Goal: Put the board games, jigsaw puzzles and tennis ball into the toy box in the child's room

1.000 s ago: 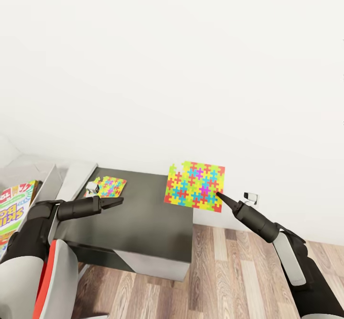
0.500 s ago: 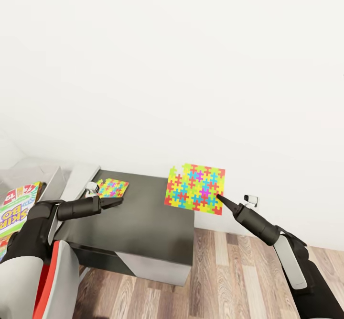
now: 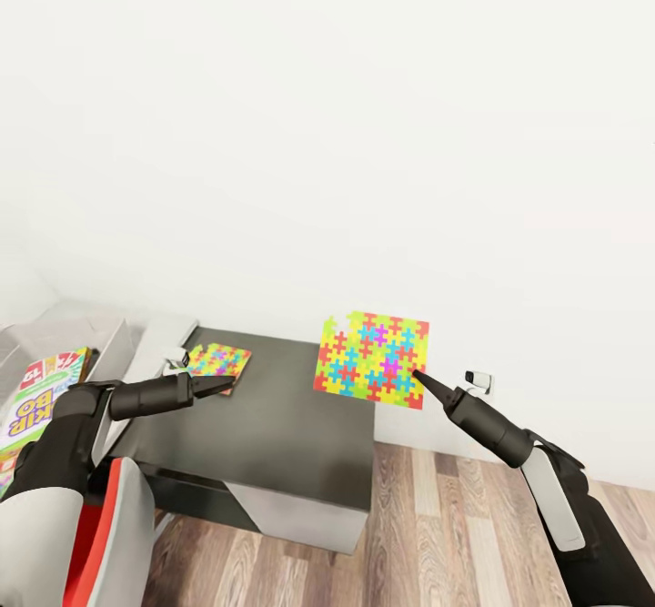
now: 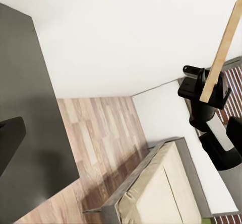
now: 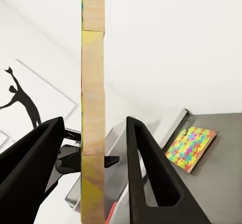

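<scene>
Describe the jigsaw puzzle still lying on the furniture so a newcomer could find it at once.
Start at the dark grey cabinet top against the white wall. At its far left corner lies a flat jigsaw puzzle. Unlike its twin puzzle, held upright in the right end effector, it rests on the surface.

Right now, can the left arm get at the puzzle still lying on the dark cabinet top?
Probably yes. The left gripper hovers well above and on the near side of the flat jigsaw puzzle on the dark cabinet top, with nothing between them. The right gripper holds the other puzzle off to the side.
</scene>
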Robot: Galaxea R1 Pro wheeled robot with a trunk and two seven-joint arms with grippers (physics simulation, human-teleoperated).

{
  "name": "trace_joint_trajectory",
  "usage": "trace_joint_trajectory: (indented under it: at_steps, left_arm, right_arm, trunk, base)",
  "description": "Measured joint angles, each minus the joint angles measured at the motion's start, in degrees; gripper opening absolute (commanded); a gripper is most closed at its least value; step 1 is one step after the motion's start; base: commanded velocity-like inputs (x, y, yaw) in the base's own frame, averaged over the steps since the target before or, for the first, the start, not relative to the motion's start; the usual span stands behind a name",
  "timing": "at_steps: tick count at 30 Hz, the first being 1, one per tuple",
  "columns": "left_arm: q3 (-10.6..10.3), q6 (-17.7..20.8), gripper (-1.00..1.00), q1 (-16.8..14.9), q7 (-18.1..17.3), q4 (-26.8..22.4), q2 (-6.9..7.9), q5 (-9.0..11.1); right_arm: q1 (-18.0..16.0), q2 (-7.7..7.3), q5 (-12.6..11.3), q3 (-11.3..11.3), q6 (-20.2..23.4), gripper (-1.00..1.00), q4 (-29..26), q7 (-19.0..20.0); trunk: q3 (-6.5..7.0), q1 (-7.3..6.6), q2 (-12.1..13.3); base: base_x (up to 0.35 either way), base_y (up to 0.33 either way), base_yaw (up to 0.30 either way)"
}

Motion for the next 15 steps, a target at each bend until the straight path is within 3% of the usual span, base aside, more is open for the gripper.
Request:
trace_joint_trajectory:
  at_steps: [15]
  left_arm:
    - [0.04,-0.09,1.00,0.12,0.00,-0.42,0.03,0.09]
  right_arm:
    - [0.00,-0.07,0.00,-0.11,0.00,-1.00,0.02,0.07]
  trunk:
    - [1.43,0.00,0.00]
  base:
    - [0.068,-0.089,0.064]
